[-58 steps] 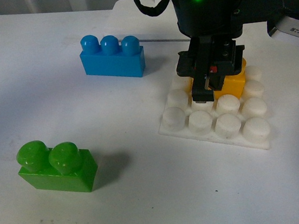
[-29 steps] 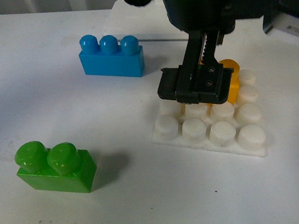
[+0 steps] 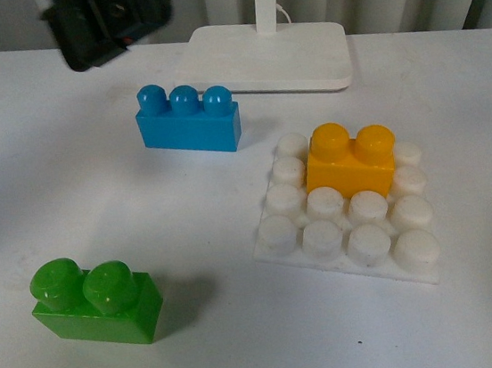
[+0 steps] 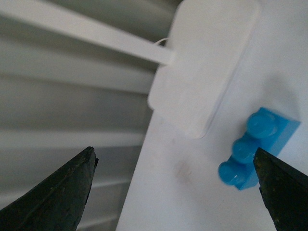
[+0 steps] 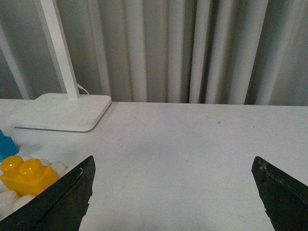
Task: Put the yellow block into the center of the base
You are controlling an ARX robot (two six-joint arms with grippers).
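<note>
The yellow block stands upright on the white studded base, over its middle two columns and toward the far side. No gripper touches it. The block and a few base studs also show at the edge of the right wrist view. My right gripper is open and empty over bare table, away from the block. My left gripper is open and empty, high up near the blue three-stud brick. A dark blurred arm part shows at the top left of the front view.
The blue brick lies behind and left of the base. A green two-stud brick sits at the front left. A white lamp foot with a post stands at the back, before grey curtains.
The gripper that stood over the base has lifted out of the front view, leaving the yellow block seated on the base. A dark arm part now shows at the top left.
</note>
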